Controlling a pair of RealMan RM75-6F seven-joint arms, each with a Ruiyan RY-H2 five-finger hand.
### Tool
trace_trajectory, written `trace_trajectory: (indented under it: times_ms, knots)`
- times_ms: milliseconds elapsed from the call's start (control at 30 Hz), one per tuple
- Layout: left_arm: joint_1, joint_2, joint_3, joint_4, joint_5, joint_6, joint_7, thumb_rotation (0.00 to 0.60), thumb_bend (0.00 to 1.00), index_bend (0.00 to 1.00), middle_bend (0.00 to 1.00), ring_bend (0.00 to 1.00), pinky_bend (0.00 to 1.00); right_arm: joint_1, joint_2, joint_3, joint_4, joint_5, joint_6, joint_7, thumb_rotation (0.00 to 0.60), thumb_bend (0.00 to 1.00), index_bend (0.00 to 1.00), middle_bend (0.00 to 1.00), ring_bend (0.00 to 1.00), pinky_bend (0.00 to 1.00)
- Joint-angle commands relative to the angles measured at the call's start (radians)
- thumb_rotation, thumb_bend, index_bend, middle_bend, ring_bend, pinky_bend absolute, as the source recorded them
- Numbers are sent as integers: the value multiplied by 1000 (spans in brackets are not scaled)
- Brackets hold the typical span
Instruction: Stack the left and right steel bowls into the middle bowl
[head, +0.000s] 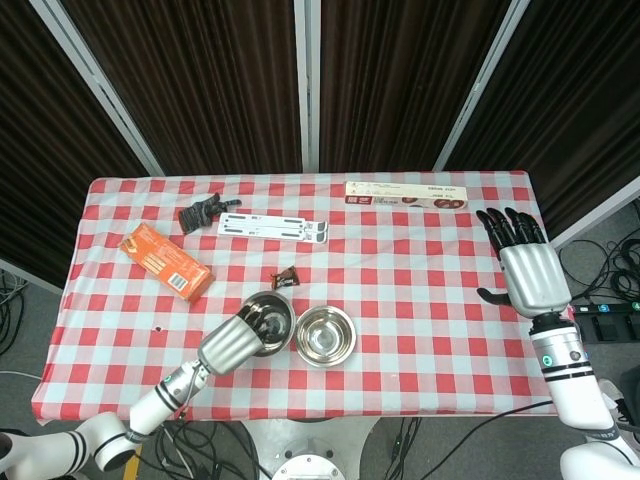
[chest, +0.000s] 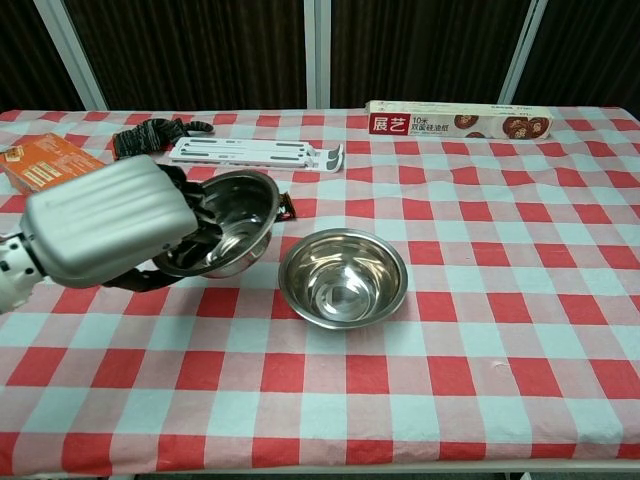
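My left hand (chest: 110, 222) grips the left bowl (chest: 222, 222) by its near rim, fingers curled inside it, and holds it tilted and clear of the bench (chest: 560, 330). The middle bowl (chest: 343, 276) sits upright just to the right of the held one, near the bench's front edge, and nothing lies in it. I judge the next move is a short carry rightward, levelling the bowl over that opening before lowering. My right hand (head: 530, 270) hovers spread and empty over the right edge, well apart from both bowls. I see no third bowl in either view. A snack packet (head: 286, 278) lies just behind the held bowl.
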Motion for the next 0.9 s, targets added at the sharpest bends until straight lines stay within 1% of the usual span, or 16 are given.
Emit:
trace_trajectory:
  times_ms: [33,167,400,667,833,867,900]
  knots:
    - [-40,-5,-29,-54,-12,-47,48,600,376,680,677,472,480,-8,12,11,-6,-4,11,21,600,0,1,73,0,78]
    - [-66,-8,-51,-119,-29,-83,94,600,377,682,679,478,480,-22,24,25,-1,-11,29,67,600,0,2,77,0,78]
    - [-109,-52,-73,-156,-57,-146,160,600,377,685,683,479,480,-31,37,37,2,-18,33,107,600,0,1,79,0,78]
    - [-167,-124,-98,-96,-87,-204,172,600,378,685,684,479,479,-50,66,42,-2,-36,38,146,600,0,1,80,0,78]
    - [-190,-159,-107,-35,-92,-201,156,600,373,680,678,478,477,-57,75,42,8,-42,33,170,600,0,1,80,0,78]
    - [-194,-162,-106,-20,-96,-205,155,600,352,655,662,474,473,-58,77,42,10,-44,29,174,600,0,1,80,0,78]
    - [-198,-158,-104,-17,-102,-215,149,600,317,606,631,459,465,-59,77,41,12,-47,27,175,600,0,1,80,0,78]
